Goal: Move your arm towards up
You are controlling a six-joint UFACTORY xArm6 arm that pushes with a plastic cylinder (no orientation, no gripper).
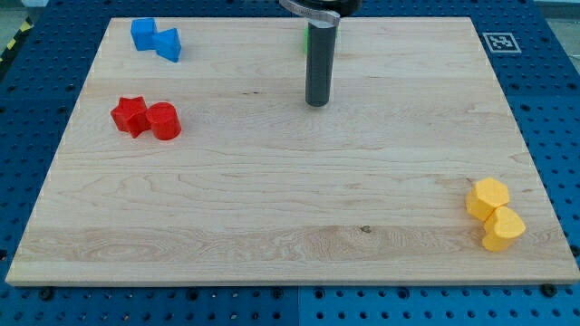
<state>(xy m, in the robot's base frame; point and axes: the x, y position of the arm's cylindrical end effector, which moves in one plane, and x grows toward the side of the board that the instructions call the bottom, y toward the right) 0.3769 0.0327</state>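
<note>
My tip (317, 102) rests on the wooden board (290, 208) in the upper middle of the view, at the end of the dark rod. A green block (307, 37) shows as a thin sliver behind the rod near the view's top; its shape is hidden. Two blue blocks (155, 38) sit together at the top left. A red star block (130, 115) touches a red cylinder (164, 120) at the left. A yellow hexagon block (488, 196) and a second yellow block (503, 228) touch at the bottom right. The tip touches no block.
A fiducial marker (499, 42) sits at the board's top right corner. The board lies on a blue perforated table (562, 109). The arm's end fitting (319, 7) enters from the view's top.
</note>
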